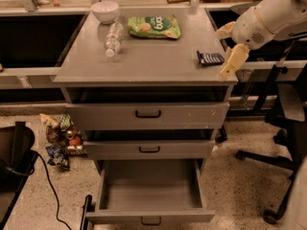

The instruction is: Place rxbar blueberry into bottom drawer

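The rxbar blueberry (pixel 209 58), a small dark navy wrapper, lies flat on the grey cabinet top (pixel 153 56) near its right edge. My gripper (pixel 228 46) hangs just right of the bar over the top's right front corner. It is open and empty, with one cream finger (pixel 233 60) pointing down and the other (pixel 223 30) further back. The bottom drawer (pixel 151 218) is pulled out, and its inside shows bare. The two shallower drawers above it are slightly ajar.
A green chip bag (pixel 154 27), a lying water bottle (pixel 113 37) and a white bowl (pixel 105 11) sit on the cabinet top. Snack packets (pixel 60 138) and a black cable (pixel 48 181) lie on the floor at left. An office chair (pixel 288 123) stands at right.
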Robot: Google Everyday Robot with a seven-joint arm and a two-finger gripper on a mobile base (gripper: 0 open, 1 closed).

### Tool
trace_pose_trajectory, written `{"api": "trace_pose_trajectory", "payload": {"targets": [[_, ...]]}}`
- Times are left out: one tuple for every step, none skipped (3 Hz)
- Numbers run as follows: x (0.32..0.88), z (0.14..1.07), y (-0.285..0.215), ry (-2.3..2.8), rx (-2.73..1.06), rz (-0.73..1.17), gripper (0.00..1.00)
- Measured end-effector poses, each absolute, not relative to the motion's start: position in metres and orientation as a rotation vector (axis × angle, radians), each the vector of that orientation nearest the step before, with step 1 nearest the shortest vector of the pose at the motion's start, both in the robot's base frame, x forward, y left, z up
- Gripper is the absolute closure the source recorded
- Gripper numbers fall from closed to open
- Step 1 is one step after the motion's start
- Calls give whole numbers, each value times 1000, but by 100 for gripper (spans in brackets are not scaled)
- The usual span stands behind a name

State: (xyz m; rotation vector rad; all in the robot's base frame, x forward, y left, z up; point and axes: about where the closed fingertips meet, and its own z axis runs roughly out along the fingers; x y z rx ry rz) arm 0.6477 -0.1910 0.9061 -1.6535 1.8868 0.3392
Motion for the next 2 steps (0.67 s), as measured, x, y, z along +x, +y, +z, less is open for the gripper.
{"api": "trace_pose_trajectory", "payload": {"targets": [[681,899,-204,1850,-1611,337,0],[704,896,-211,1823,-1535,357,0]]}}
